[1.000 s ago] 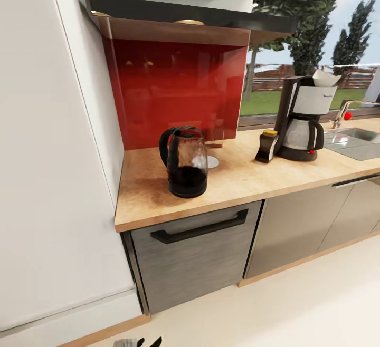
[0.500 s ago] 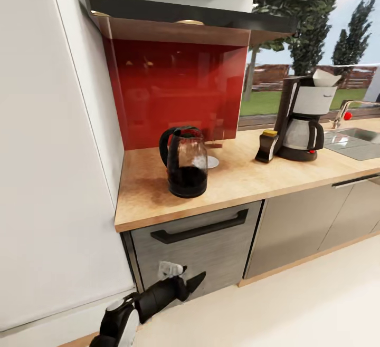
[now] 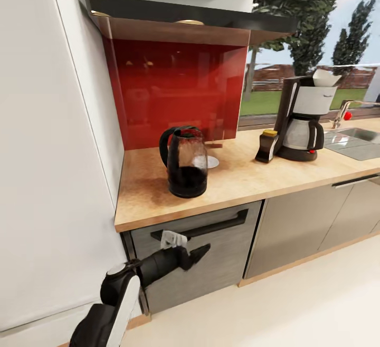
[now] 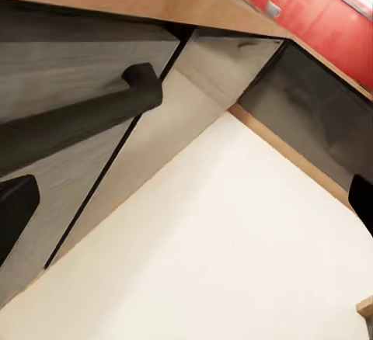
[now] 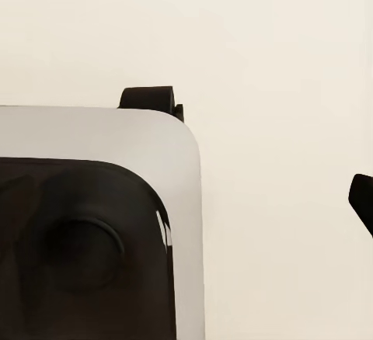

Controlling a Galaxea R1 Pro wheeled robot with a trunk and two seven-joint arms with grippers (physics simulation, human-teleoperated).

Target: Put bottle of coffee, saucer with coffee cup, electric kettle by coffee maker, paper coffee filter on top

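Two arms: I am working with my left gripper [image 3: 203, 253] raised in front of the grey drawer front [image 3: 211, 262], just below the kitchen countertop [image 3: 237, 178]; the right one I cannot place from the head view.
Left fingers: they are standing apart with nothing between them, one dark tip at each side of the left wrist view.
Right fingers: I cannot tell how they are set; only one dark tip [image 5: 362, 199] is showing over the pale floor.
Electric kettle: it is standing upright on the countertop, well apart from the coffee maker [image 3: 303, 120], on the side toward the red panel [image 3: 174, 88]; my judgement is that it is the thing I am going for.
Other task things: the bottle of coffee [image 3: 267, 146] is sitting just beside the coffee maker, a white paper coffee filter [image 3: 324, 78] is resting on top of it, and a small white disc, perhaps the saucer [image 3: 212, 162], is peeking out behind the kettle.
Risk: my hand is coming up close under the counter edge and the black drawer handle [image 3: 200, 228], so it could catch on either; a clumsy grasp could tip the kettle [image 3: 184, 161].
Writing: the bottle's label is too small to read; so is the small dark brand mark on the coffee maker's white upper part.
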